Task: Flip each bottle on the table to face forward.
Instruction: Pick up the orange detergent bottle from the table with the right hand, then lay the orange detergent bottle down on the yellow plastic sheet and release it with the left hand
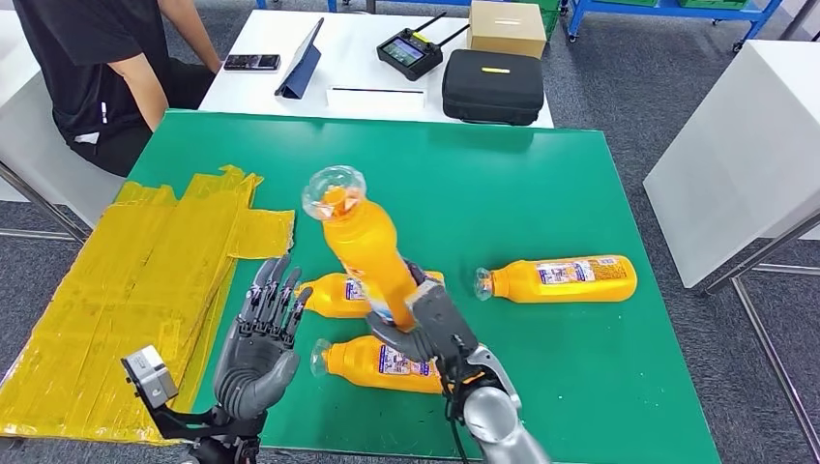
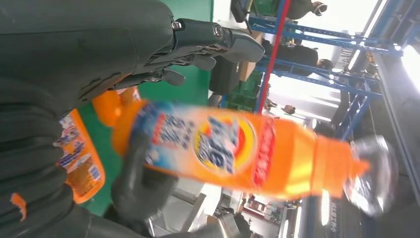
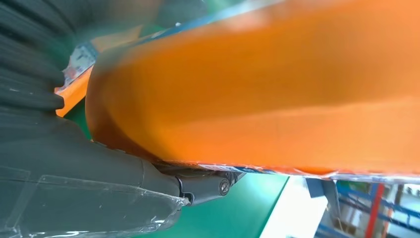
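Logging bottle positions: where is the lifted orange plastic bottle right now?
In the head view, the orange plastic bottle is held by the right hand above two lying bottles, centre-front of the green table.

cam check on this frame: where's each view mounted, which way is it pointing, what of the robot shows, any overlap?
Head view: high on the body, looking forward and down at the green table; both arms show, the right hand gripping the raised bottle, the left hand spread.
Left wrist view: behind the left hand, facing the raised bottle side-on.
Right wrist view: behind the right hand, pressed against the raised bottle.
Shared: the raised bottle shows in all three.
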Tool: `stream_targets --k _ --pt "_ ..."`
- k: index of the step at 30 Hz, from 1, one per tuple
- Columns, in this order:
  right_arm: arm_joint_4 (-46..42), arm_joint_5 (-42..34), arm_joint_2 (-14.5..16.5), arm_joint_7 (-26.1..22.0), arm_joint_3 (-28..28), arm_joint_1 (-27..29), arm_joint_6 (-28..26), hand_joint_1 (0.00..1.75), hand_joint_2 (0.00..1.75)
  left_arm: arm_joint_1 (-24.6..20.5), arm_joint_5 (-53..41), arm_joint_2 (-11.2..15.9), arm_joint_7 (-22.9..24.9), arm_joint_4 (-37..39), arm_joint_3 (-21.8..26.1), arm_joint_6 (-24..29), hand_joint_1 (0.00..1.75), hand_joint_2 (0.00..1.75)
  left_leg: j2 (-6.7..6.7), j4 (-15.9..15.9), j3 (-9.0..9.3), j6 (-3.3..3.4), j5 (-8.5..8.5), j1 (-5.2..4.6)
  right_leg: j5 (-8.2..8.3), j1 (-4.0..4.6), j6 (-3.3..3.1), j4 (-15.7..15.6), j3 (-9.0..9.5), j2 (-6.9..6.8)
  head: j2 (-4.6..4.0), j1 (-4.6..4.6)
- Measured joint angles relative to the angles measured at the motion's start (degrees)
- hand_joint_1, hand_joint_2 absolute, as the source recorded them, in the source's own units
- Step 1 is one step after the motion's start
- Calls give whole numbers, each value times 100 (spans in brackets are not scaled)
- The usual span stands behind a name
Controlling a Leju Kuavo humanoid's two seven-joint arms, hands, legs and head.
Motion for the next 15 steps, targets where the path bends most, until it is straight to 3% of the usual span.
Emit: stream_targets --k 8,15 --pt "482 292 210 233 321 -303 205 175 175 -145 -664 -151 26 -32 -3 225 0 175 0 0 -17 0 0 1 0 3 0 0 -17 0 0 0" --pt "1098 1093 296 349 1168 -608 463 175 175 -223 -1026 -346 211 -85 246 615 0 175 0 0 -18 0 0 2 0 3 0 1 -18 1 0 0"
